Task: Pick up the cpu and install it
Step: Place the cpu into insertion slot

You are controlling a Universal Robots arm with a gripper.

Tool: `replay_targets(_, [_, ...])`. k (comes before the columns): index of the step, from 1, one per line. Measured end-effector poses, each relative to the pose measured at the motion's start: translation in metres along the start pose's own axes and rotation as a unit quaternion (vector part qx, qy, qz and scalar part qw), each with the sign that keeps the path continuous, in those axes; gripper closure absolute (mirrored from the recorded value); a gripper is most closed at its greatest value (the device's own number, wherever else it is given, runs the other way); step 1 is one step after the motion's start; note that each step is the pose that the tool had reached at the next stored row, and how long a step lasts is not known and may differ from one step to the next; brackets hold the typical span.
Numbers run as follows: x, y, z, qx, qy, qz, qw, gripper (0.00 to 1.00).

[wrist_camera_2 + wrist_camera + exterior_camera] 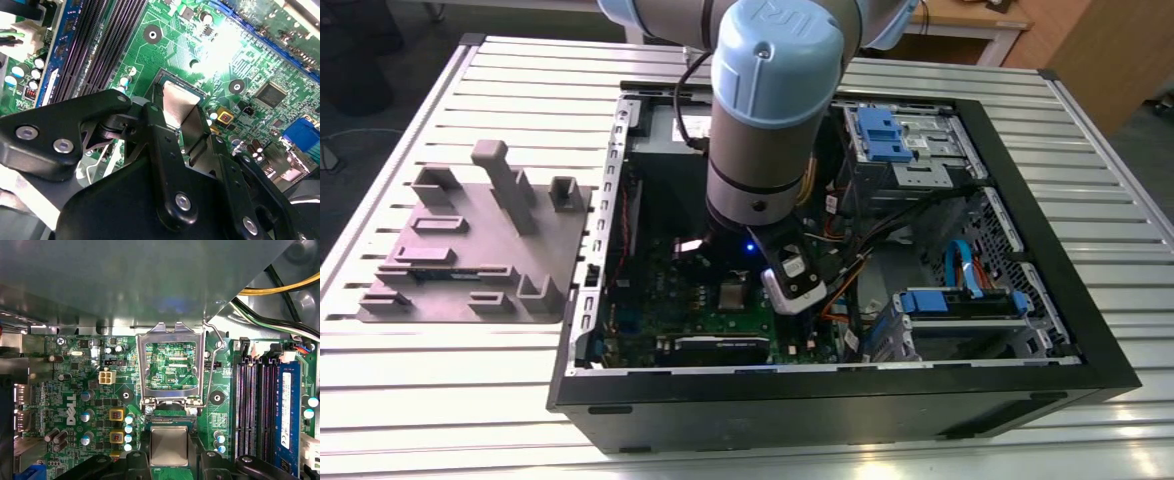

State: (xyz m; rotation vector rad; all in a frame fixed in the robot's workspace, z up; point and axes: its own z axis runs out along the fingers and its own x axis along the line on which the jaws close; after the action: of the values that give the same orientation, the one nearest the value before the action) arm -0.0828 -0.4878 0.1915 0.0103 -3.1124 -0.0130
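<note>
One arm reaches down into open computer case, over motherboard in case's near part, toward exterior view's left. Gripper fingers flank cpu on two opposite sides, seemingly pinching it; contact edges shadowed, not certain. Cpu lies flat, straight below gripper, at socket. Load plate stands hinged open just beside cpu. Chip square, no long axis.
</note>
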Motion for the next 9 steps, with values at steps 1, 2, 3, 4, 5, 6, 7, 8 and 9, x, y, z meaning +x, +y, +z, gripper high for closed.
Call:
replay_targets(1, [-0.0001, 0.0, 0.0001, -0.0001, -0.0001, 0.0, 1.0, 0.6])
replay_targets(2, [-0.0002, 0.0, 0.0002, -0.0002, -0.0003, 0.0, 1.0, 0.59])
replay_targets(3, [-0.0001, 0.0001, 0.0002, -0.0003, -0.0002, 0.0, 1.0, 0.59])
replay_targets(4, [-0.0001, 0.0001, 0.0, -0.0003, -0.0001, 0.0, 1.0, 0.53])
replay_targets(5, [-0.0001, 0.0, -0.0006, -0.0001, -0.0001, 0.0, 1.0, 0.53])
replay_targets(6, [0.0, 0.0, -0.0013, -0.0001, -0.0001, 0.0, 1.0, 0.53])
replay_targets(7, [0.0, 0.0001, -0.0019, -0.0001, -0.0001, 0.0, 1.0, 0.53])
replay_targets(8, [0.0, 0.0001, -0.0022, -0.0002, -0.0001, 0.0, 1.0, 0.53])
replay_targets(9, [0.0, 0.0001, -0.0024, -0.0002, -0.0001, 0.0, 1.0, 0.53])
